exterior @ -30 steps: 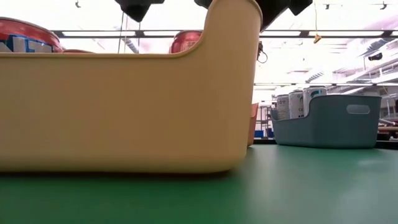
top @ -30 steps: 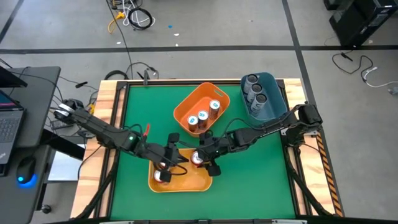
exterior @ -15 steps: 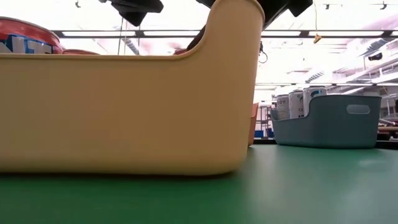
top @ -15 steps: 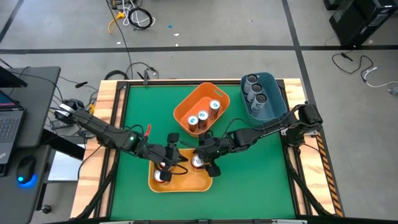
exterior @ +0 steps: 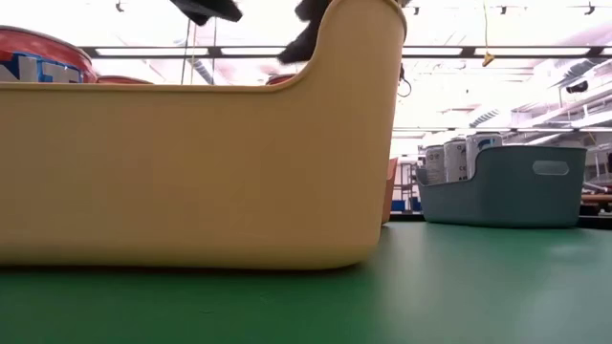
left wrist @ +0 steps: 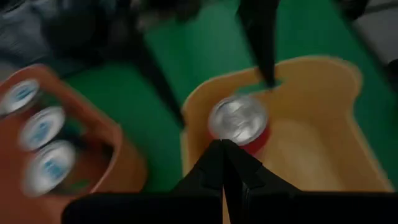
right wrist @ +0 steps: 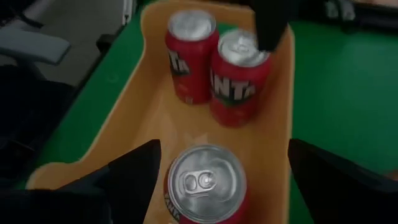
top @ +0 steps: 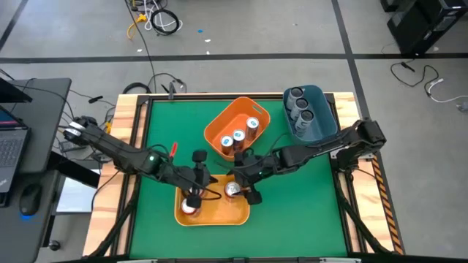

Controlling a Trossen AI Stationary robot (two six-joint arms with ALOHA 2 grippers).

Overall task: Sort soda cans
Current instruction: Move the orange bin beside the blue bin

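A: Where do things stand around the yellow bin (top: 212, 213)?

B: The left end effector (top: 194, 191) is clenched and empty above it; the right end effector (right wrist: 214, 163) is spread, released around the third red can (right wrist: 204, 182) inside. It should rise straight, brushing nothing.

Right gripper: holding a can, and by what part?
Nothing. The right gripper is open above a red can in the yellow bin, fingers clear.

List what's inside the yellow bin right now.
Three red cans stand upright in the yellow bin: two together, and one apart between the open right gripper's fingers. Most of the floor shows bare; nothing else visible.
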